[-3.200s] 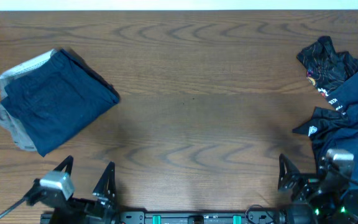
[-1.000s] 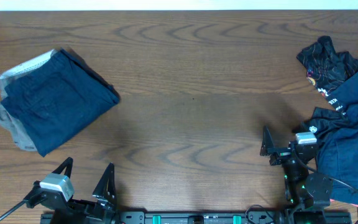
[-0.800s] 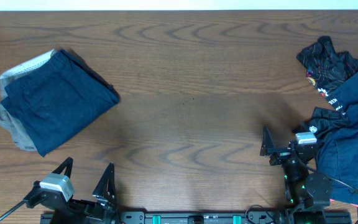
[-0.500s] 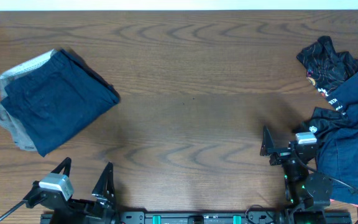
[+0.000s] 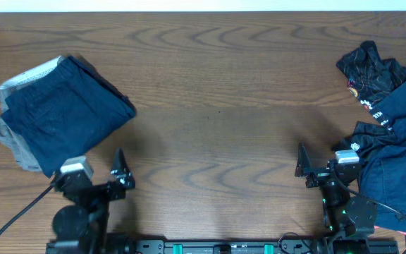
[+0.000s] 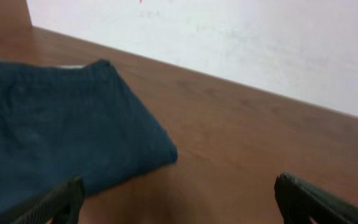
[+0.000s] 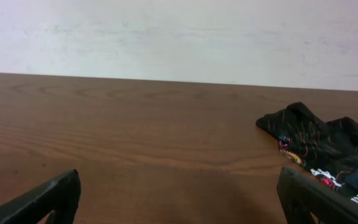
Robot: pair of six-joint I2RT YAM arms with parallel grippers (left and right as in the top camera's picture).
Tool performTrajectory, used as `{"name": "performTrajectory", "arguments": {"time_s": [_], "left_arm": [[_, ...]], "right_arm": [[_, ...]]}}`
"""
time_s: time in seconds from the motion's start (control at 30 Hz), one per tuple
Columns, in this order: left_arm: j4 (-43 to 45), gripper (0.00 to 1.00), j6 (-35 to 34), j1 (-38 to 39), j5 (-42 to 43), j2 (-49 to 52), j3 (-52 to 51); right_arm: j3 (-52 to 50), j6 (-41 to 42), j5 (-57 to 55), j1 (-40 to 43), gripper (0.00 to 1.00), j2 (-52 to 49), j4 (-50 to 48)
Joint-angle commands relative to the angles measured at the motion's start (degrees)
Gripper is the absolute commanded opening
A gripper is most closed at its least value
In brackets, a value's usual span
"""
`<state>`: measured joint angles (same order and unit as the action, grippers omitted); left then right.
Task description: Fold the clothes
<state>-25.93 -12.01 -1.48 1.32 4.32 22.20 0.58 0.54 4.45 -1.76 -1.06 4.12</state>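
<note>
Folded dark navy shorts (image 5: 65, 116) lie at the table's left on top of grey-olive shorts (image 5: 9, 137) with a pale waistband. They also show in the left wrist view (image 6: 55, 137). My left gripper (image 5: 91, 166) is open and empty just in front of the folded shorts' near corner; in the left wrist view (image 6: 179, 205) the shorts' corner and wood show between its fingers. My right gripper (image 5: 328, 162) is open and empty beside an unfolded navy garment (image 5: 400, 148). In the right wrist view (image 7: 179, 202) it hangs over bare wood.
A crumpled black patterned garment (image 5: 372, 67) lies at the far right behind the navy garment and shows in the right wrist view (image 7: 316, 140). The wooden table (image 5: 217, 106) spreads between the two piles. A pale wall (image 7: 179, 37) stands behind it.
My left arm has moved forward to the near corner of the folded navy shorts. My right arm came forward and left earlier and has held still for the last second.
</note>
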Motion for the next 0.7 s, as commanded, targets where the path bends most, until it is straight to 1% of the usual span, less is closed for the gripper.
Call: {"name": "performTrajectory", "arguments": {"time_s": [0.0, 0.17, 0.23, 0.3, 0.47, 0.5, 0.67], "left_arm": [[6.3, 0.98, -1.7, -0.4, -0.5, -2.1, -6.3], [18.6, 0.98, -1.8, -0.4, -0.5, -4.2, -14.1], [21.9, 0.98, -2.1, -0.4, -0.5, -4.2, -16.3], [22.6, 0.98, -2.0, -0.4, -0.5, -4.2, -17.9], [21.2, 0.98, -2.0, -0.3, -0.6, -4.2, -21.7], [22.4, 0.98, -2.1, -0.3, -0.5, -4.2, -21.9], [22.1, 0.98, -2.1, 1.0, -0.5, -4.2, -22.0]], "right_arm": [[0.0, -1.0, 0.2, -0.5, 0.99, 0.3, 0.4], [0.0, -1.0, 0.2, -0.5, 0.99, 0.3, 0.4], [0.0, -1.0, 0.2, -0.5, 0.99, 0.3, 0.4], [0.0, -1.0, 0.2, -0.5, 0.99, 0.3, 0.4], [0.0, -1.0, 0.2, -0.5, 0.99, 0.3, 0.4], [0.0, -1.0, 0.2, -0.5, 0.99, 0.3, 0.4], [0.0, -1.0, 0.2, -0.5, 0.99, 0.3, 0.4]]}}
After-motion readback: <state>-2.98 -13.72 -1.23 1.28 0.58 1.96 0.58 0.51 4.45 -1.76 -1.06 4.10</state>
